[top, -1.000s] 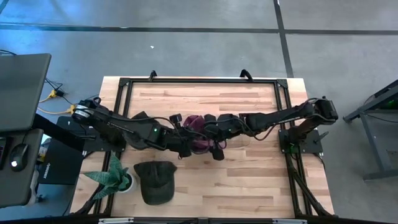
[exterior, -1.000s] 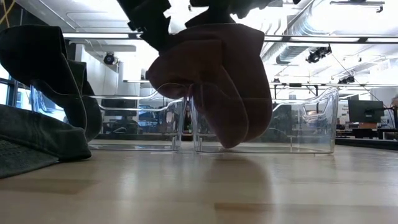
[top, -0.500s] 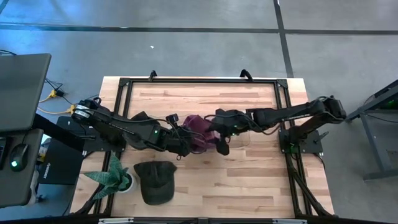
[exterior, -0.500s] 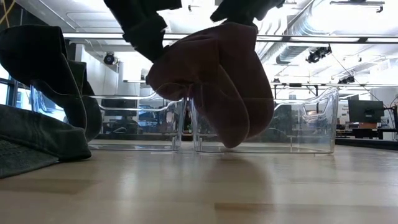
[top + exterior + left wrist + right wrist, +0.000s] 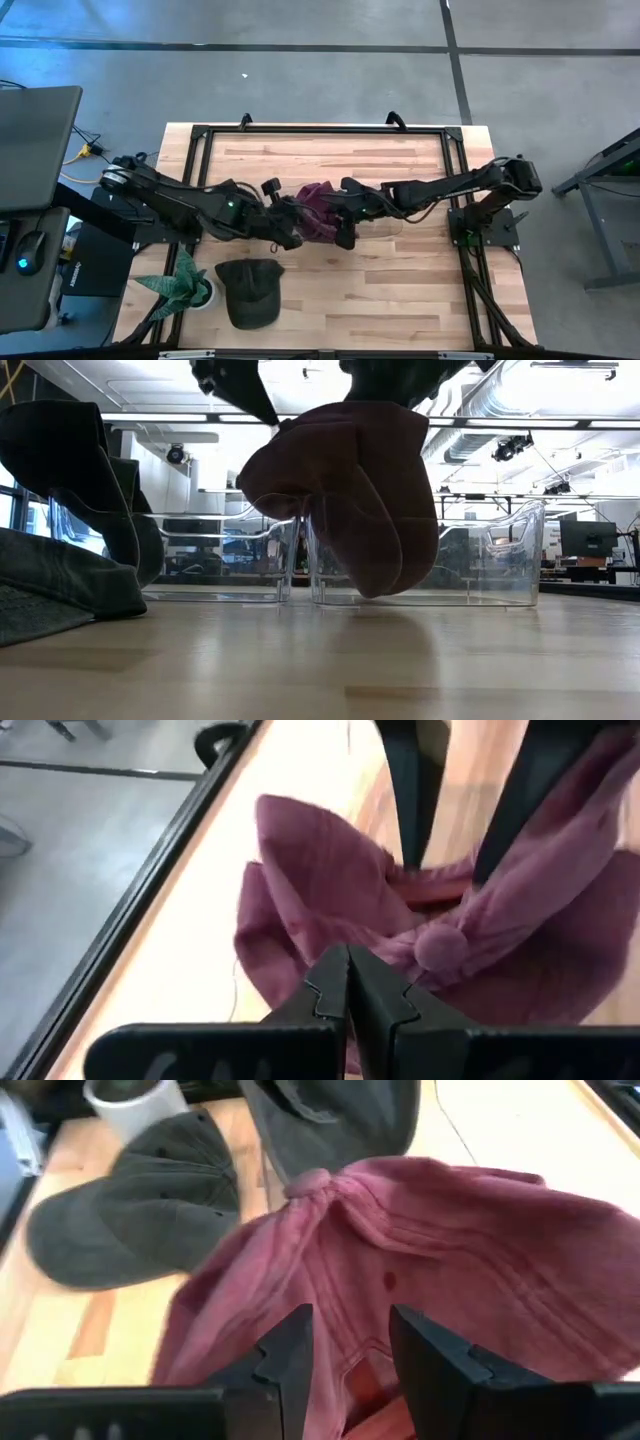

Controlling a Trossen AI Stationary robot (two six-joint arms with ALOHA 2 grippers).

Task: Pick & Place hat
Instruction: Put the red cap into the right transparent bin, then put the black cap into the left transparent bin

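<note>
Wood tabletop [image 5: 380, 285]; clear bins [image 5: 420, 565] behind.

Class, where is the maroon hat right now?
In the high view, the maroon hat hangs mid-table between both grippers, off the wood, beyond the dark green cap.

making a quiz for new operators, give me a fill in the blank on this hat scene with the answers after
1. The hat held up between the two grippers is ____ in colour.
2. In the low view that hat hangs ____ the table, not resting on it.
3. The left gripper is ____ on the hat.
4. Beside the dark green cap stands a potted ____.

Missing words: maroon; above; shut; plant
</note>
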